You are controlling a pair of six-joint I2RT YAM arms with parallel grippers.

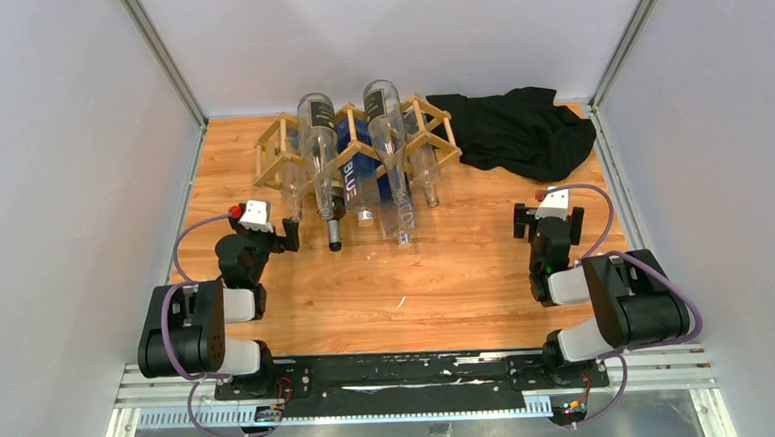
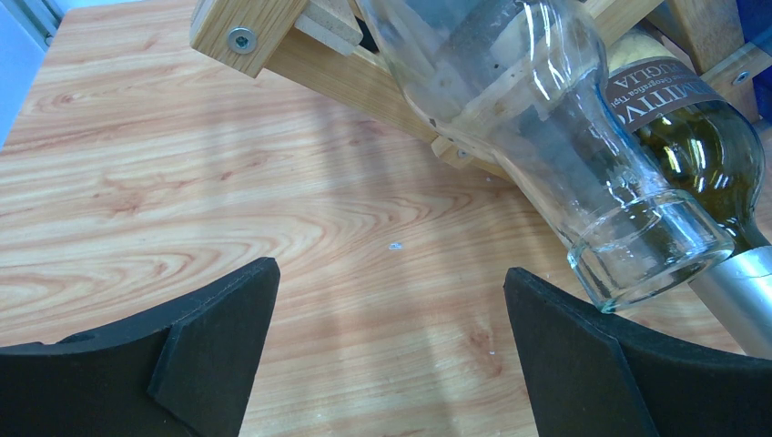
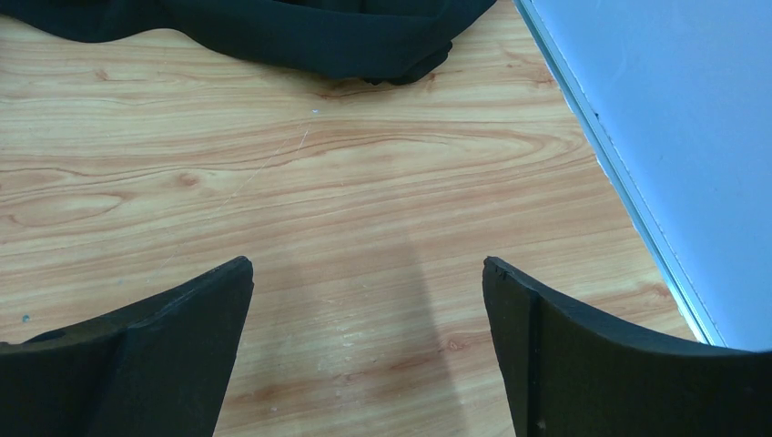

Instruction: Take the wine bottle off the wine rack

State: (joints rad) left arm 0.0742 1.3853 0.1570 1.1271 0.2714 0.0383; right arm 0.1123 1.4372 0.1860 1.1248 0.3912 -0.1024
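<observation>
While both arms crouch folded low over the counter (image 1: 447,275), the left tool (image 2: 390,287) stands wide before the bottles (image 1: 317,132) lying in the wine rack (image 2: 246,32); the right tool (image 3: 369,273) stands wide too.

Left wrist: wine rack (image 2: 273,23) cut by top edge, I get only the lower corner. Clear bottle (image 2: 546,137) body runs out of frame at top. Labelled bottle (image 2: 705,150) clipped at right edge, label text only half readable. Right wrist: black cloth (image 3: 273,27) cut at top. Top view: blue bottle (image 1: 360,150) mostly in view between clear ones; I can't read the small labels.
</observation>
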